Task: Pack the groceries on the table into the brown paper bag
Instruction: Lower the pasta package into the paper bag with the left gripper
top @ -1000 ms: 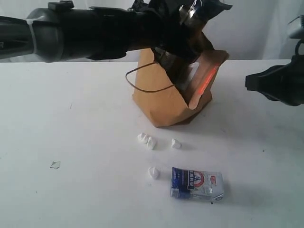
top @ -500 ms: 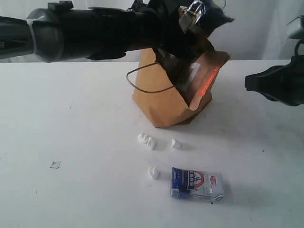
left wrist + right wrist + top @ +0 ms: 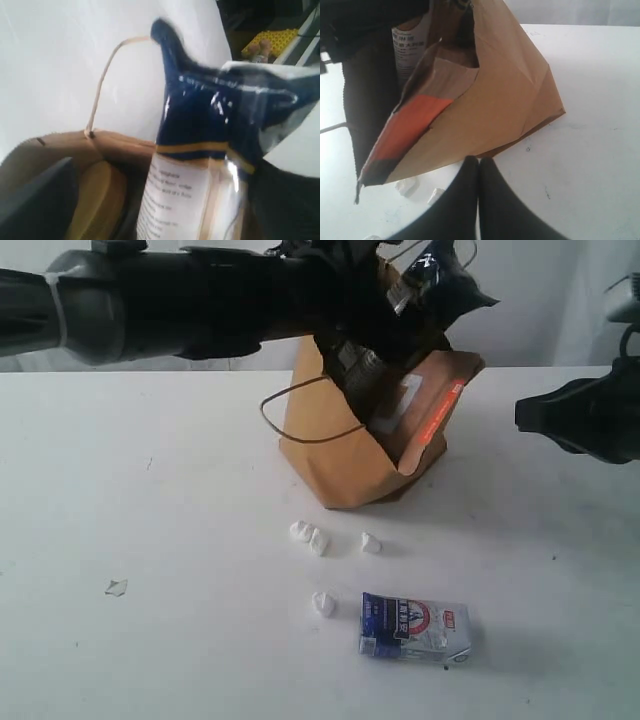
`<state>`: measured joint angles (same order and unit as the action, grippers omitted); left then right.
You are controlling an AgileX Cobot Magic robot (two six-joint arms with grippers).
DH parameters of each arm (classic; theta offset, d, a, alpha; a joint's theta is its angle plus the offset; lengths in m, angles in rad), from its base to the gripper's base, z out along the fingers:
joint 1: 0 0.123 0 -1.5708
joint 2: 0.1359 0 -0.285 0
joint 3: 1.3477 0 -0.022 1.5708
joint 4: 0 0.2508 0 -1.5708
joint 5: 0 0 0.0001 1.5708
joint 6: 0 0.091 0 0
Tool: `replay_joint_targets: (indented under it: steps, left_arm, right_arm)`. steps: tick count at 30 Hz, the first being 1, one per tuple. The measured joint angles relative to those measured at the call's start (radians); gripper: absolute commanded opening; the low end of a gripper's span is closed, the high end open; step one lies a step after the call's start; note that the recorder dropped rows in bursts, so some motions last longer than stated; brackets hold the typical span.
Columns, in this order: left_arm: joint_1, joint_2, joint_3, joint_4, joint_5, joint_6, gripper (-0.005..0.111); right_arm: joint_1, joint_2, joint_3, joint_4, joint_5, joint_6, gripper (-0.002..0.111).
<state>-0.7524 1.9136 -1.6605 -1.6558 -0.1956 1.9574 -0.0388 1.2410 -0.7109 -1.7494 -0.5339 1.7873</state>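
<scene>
The brown paper bag [image 3: 345, 455] stands mid-table with its mouth tipped to the right. My left gripper [image 3: 378, 362] reaches across into that mouth. The long dark-blue noodle pack [image 3: 200, 125] stands upright in the bag between the jaws. One dark finger [image 3: 40, 200] is well clear of the pack, so the jaws look open. A yellow lid [image 3: 95, 200] shows inside the bag beside the pack. The blue-white carton [image 3: 415, 628] lies flat on the table [image 3: 150, 540] in front of the bag. My right gripper [image 3: 479, 159] is shut and empty, held above the table to the right of the bag.
Small white crumbs [image 3: 310, 537] lie between the bag and the carton, one more [image 3: 323, 603] beside the carton. A tiny scrap [image 3: 116, 587] sits at the front left. A cord handle [image 3: 300, 415] loops off the bag's left side. An orange strip [image 3: 438, 412] shows at the bag's mouth.
The left arm has lifted slightly over the bag and its jaws have spread. The noodle pack's top end has swung to the right. The right arm has not moved.
</scene>
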Motion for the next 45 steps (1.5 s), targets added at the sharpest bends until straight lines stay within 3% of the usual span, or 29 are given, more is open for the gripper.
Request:
replay_joint_targets:
  steps: [5,12,17,30,35,42,45]
  left_arm:
    - [0.0,-0.057,0.0,-0.002,0.03,0.0,0.087]
    - [0.0,-0.091,0.0,-0.038,0.03,-0.002,0.054]
    - [0.0,-0.095,0.0,-0.057,0.028,-0.004,0.04]
    - [-0.002,-0.095,0.0,-0.06,0.022,-0.004,0.039]
    - [-0.04,-0.116,0.015,-0.06,-0.066,-0.002,0.035]
    - [-0.132,-0.182,0.099,-0.063,-0.328,-0.001,0.0]
    - [-0.157,-0.218,0.14,-0.065,-0.379,-0.001,0.0]
  right_arm:
    - [0.0,0.0,0.0,0.0,0.002,0.0,0.0]
    - [0.0,0.0,0.0,0.0,0.002,0.0,0.0]
    - [0.0,0.0,0.0,0.0,0.002,0.0,0.0]
    - [0.0,0.0,0.0,0.0,0.002,0.0,0.0]
    - [0.0,0.0,0.0,0.0,0.002,0.0,0.0]
    - [0.0,0.0,0.0,0.0,0.002,0.0,0.0]
    - [0.0,0.0,0.0,0.0,0.0,0.0,0.0]
